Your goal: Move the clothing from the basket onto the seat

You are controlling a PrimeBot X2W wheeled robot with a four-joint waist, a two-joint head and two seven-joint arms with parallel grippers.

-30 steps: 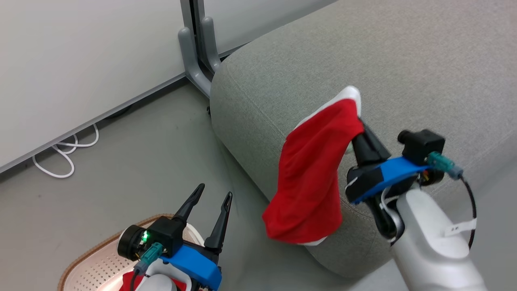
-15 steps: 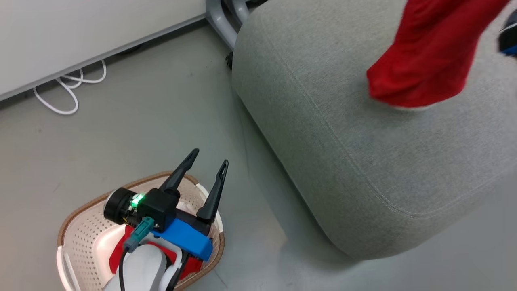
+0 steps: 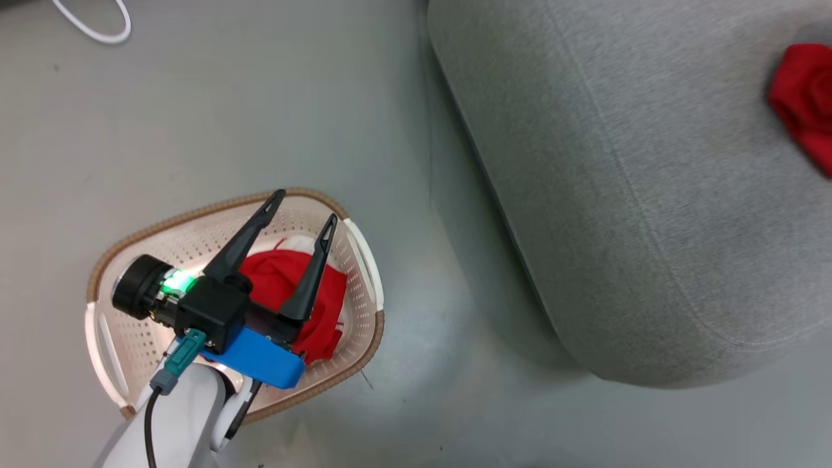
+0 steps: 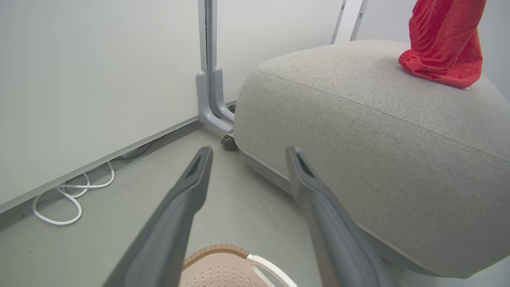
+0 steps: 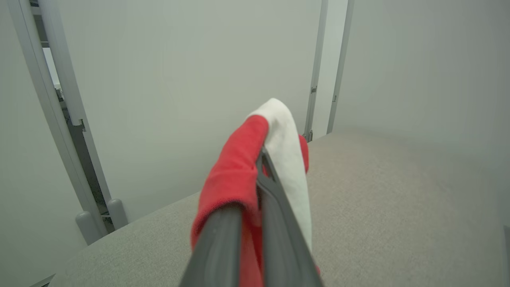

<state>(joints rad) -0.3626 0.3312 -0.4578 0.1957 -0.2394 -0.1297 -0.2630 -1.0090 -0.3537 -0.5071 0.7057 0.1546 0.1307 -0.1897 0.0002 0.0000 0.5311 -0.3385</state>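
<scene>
Grey floor (image 3: 227, 97), white wall panel (image 4: 79, 79), looped white cable (image 4: 71, 195) at its foot. Seat (image 3: 617, 195): grey cushion, rounded corner, stitched seam. Basket (image 3: 364, 260): on floor near seat's corner, containing second garment (image 3: 273, 279), red with white edge. Left gripper (image 3: 306, 205): above basket, fingers spread apart, nothing between them. Right gripper (image 5: 258, 179): clamped on held garment (image 5: 235, 171), red with white panel; in left wrist view its lower end touches seat top.
</scene>
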